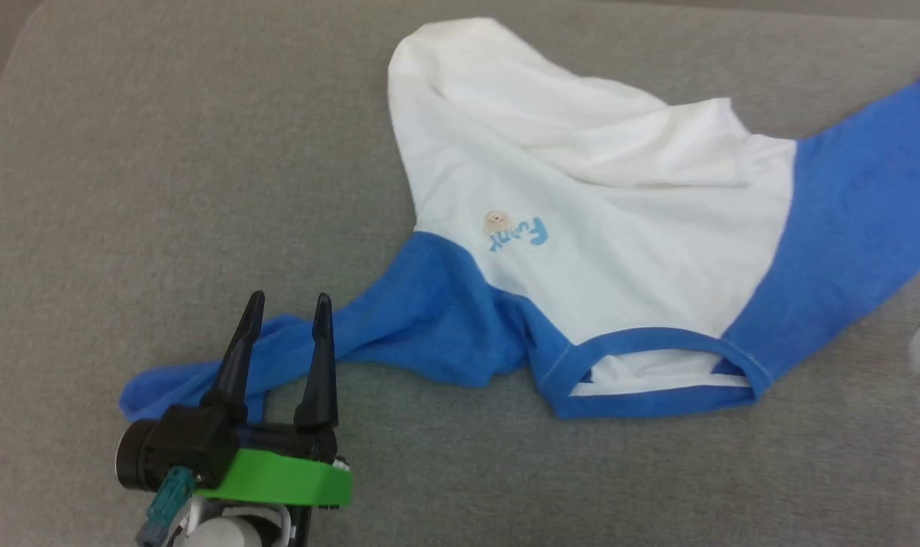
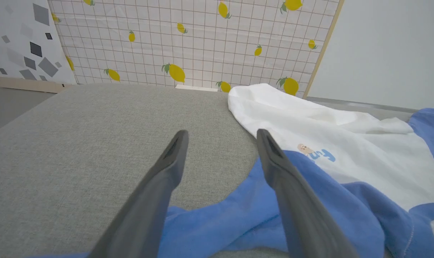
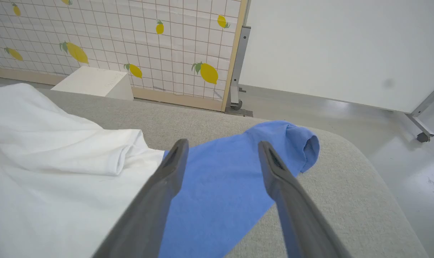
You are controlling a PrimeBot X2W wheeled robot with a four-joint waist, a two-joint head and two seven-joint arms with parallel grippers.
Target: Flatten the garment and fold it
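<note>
The grey, fabric-covered worktop (image 1: 171, 175) has a rounded corner at 10 o'clock in the head view, with bare cloth from 9 to 11 o'clock. The garment (image 1: 627, 228) lies rumpled on it from the centre toward 3 o'clock. Its neckband (image 1: 657, 401) is at 5 o'clock, its white body is bunched toward 12, one blue sleeve (image 1: 399, 327) trails to 8 o'clock and the other sleeve (image 1: 855, 220) reaches to 2 o'clock.

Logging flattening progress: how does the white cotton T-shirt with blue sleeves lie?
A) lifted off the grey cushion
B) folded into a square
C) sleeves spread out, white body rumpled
C: the white cotton T-shirt with blue sleeves lies on the grey cushion, sleeves outstretched, body creased.
</note>
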